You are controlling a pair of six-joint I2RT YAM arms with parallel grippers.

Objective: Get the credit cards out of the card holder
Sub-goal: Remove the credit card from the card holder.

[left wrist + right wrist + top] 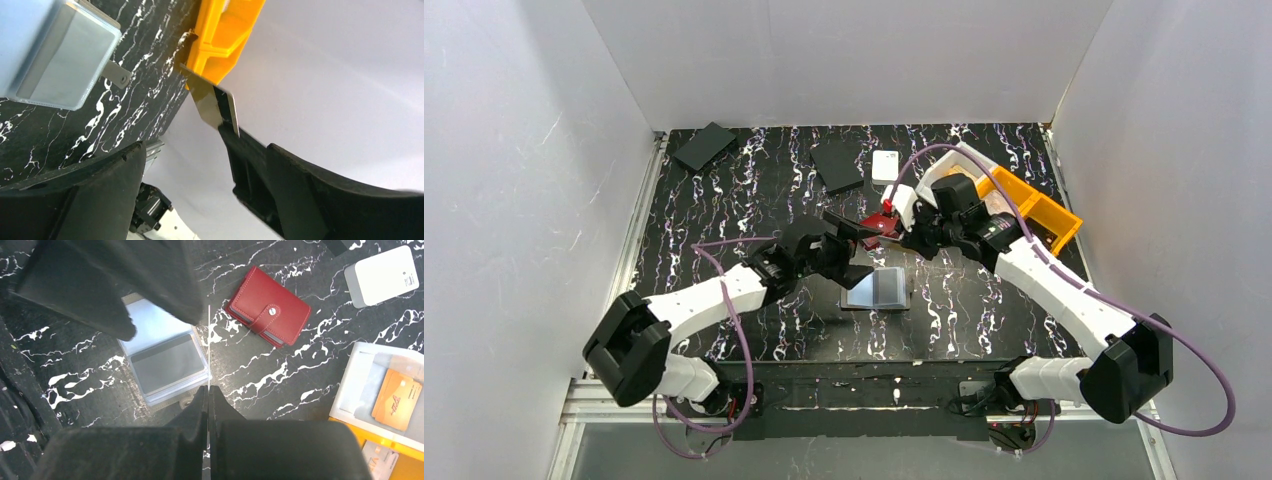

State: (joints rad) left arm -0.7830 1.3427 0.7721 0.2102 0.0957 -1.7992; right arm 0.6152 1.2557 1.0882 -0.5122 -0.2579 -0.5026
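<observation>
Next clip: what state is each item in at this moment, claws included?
card holder: open, lying flat.
card: lifted, pinched in the right claw.
right claw: shut on the card.
left claw: open, fingers wide apart.
red case: closed, strap snapped.
orange card: lying loose in the white tray.

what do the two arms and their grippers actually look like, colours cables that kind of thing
Left arm and right arm match: smooth white link shells between bulky black joint housings. A thin purple cable loops loosely along each. The left gripper and right gripper are matte black, with broad angular fingers tapering toward the tips. No markings can be read.
</observation>
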